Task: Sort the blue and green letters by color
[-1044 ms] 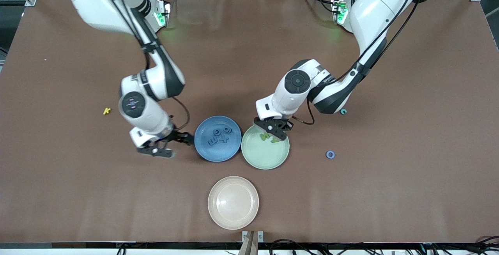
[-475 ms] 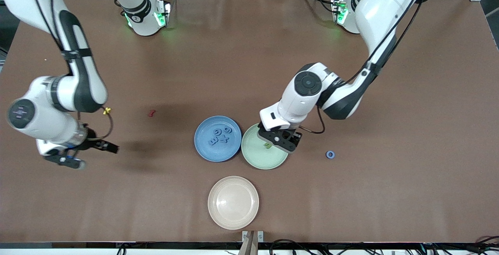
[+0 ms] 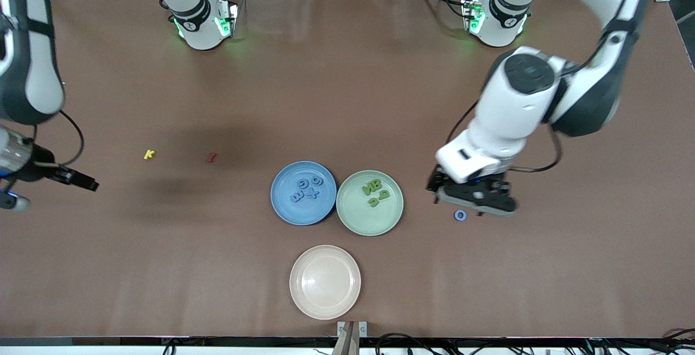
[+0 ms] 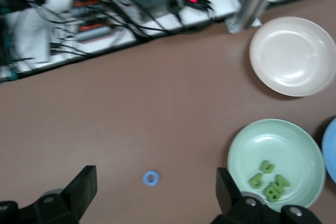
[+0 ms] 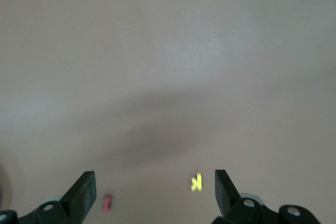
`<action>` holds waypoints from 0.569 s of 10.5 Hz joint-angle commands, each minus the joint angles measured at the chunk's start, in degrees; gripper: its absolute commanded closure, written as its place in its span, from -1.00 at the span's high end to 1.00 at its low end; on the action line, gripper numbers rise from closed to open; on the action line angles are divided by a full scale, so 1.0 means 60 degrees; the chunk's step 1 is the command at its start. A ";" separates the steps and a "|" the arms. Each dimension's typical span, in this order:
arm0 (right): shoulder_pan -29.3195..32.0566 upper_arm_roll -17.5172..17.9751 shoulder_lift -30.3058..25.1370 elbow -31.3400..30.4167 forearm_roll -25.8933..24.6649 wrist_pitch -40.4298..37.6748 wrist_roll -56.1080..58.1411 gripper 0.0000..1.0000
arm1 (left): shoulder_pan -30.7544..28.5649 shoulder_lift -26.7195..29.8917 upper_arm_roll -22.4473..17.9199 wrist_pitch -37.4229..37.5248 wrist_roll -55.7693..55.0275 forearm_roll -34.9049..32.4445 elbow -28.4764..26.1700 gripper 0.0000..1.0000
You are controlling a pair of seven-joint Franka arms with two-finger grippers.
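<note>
Leaf-green letters [image 3: 375, 191] lie in pale green plate [image 3: 353, 219], frame centre; blue letters [image 3: 305, 189] in blue plate [image 3: 282, 203] touching it. Blue ring letter [image 3: 460, 215] on brown desk [image 3: 347, 89], under left gripper [image 3: 471, 198], fingers wide, empty. Right gripper [image 3: 46, 188], mid-left edge, wide, empty.

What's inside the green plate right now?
The green plate holds a cluster of green letters, lying toward the robots' side of the dish; an N and B are readable. Nothing covers them. The rest of the plate is bare.

Green letters [image 3: 376, 191] on green plate [image 3: 355, 222], blue letters [image 3: 306, 189] on blue plate [image 3: 285, 205]
</note>
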State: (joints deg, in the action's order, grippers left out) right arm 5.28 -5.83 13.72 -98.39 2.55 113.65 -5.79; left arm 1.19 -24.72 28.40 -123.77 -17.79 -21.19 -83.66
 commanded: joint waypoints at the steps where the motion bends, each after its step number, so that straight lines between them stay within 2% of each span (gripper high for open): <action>1: -0.0132 -0.0083 -0.0850 0.1434 -0.0058 -0.2744 -0.0089 1.00 | -0.1161 0.1611 0.0187 0.1344 0.0427 0.0453 -0.0353 1.00; 2: -0.0263 -0.0083 -0.1069 0.1834 -0.0073 -0.3407 -0.0234 1.00 | -0.1572 0.2021 0.0261 0.1655 0.0851 0.0904 -0.0353 1.00; 4: -0.0367 -0.0069 -0.1814 0.1925 -0.0044 -0.3793 -0.0631 1.00 | -0.2422 0.2652 0.0247 0.2445 0.0914 0.2176 -0.0324 1.00; 5: -0.0425 -0.0040 -0.2079 0.1954 -0.0058 -0.4172 -0.0704 1.00 | -0.2571 0.2945 -0.0014 0.2797 0.0972 0.2734 -0.0309 1.00; 6: -0.0614 -0.0039 -0.2270 0.2042 -0.0087 -0.4407 -0.0733 1.00 | -0.2268 0.3398 -0.0568 0.3033 0.1219 0.2827 -0.0324 1.00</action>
State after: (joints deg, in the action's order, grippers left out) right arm 3.29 -5.93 3.19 -86.22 2.53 90.17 -8.65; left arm -12.83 -10.03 28.71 -108.62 -12.89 -8.17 -83.80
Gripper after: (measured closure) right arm 0.000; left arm 0.000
